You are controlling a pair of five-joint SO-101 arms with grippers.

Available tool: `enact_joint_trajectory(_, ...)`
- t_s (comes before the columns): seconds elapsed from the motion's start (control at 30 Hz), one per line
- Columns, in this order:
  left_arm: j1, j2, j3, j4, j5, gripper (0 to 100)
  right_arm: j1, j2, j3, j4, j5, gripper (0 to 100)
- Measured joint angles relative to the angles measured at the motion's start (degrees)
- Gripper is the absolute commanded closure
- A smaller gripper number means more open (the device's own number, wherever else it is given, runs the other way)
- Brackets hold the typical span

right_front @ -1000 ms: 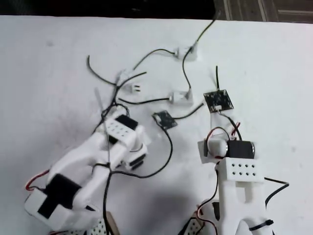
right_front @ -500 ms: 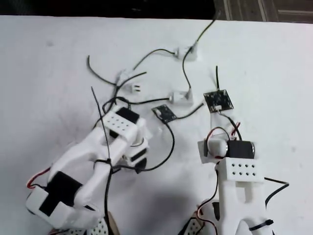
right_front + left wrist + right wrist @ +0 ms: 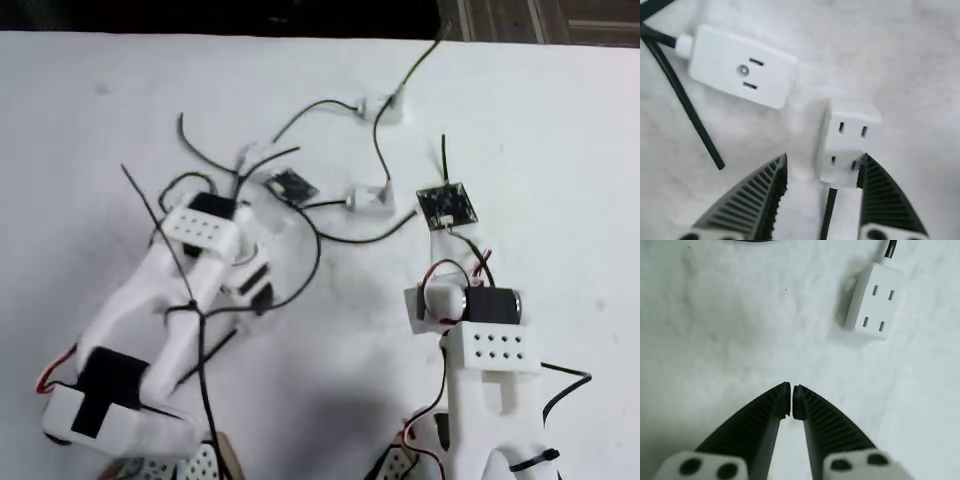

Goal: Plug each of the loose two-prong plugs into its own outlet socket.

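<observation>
My left gripper (image 3: 822, 162) is open just above the table. A white socket block (image 3: 847, 137) with several slots lies between its fingers, close against one fingertip (image 3: 865, 167). A black cord leads from the block back under the gripper. Beyond it lies a flat white outlet (image 3: 742, 72) with two slots and a round hole, on a black cord. In the high view the left arm (image 3: 200, 235) ends by these white pieces (image 3: 255, 158). My right gripper (image 3: 791, 390) is shut on nothing above bare table, with a white four-slot block (image 3: 872, 302) ahead of it.
Two more white outlet pieces lie in the high view, one mid-table (image 3: 368, 200) and one farther back (image 3: 385, 108). Black cords (image 3: 330, 235) loop across the table between the arms. The right arm (image 3: 480, 330) stands at the front right.
The left arm has swung left and toward the back of the table, carrying its wrist camera board over the white pieces there. The right arm has stayed still.
</observation>
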Motion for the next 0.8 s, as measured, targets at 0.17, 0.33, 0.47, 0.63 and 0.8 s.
enact_joint_trajectory(0.17,-1.0,0.0,0.0,-0.2,0.0,76,0.0,0.0,0.0,0.0,0.0,98.0)
enact_joint_trajectory(0.33,-1.0,-1.8,0.0,2.8,0.0,76,0.0,0.0,0.0,0.0,0.0,98.0)
enact_joint_trajectory(0.47,-0.6,-9.1,0.0,7.5,0.0,76,-0.1,0.0,0.0,0.0,0.0,98.0)
enact_joint_trajectory(0.63,-5.1,-22.1,0.0,12.9,0.0,76,-0.6,0.0,0.0,0.0,0.0,97.9)
enact_joint_trajectory(0.8,-18.5,-34.5,5.2,12.3,0.0,76,-8.9,0.0,-2.8,0.0,0.0,97.5)
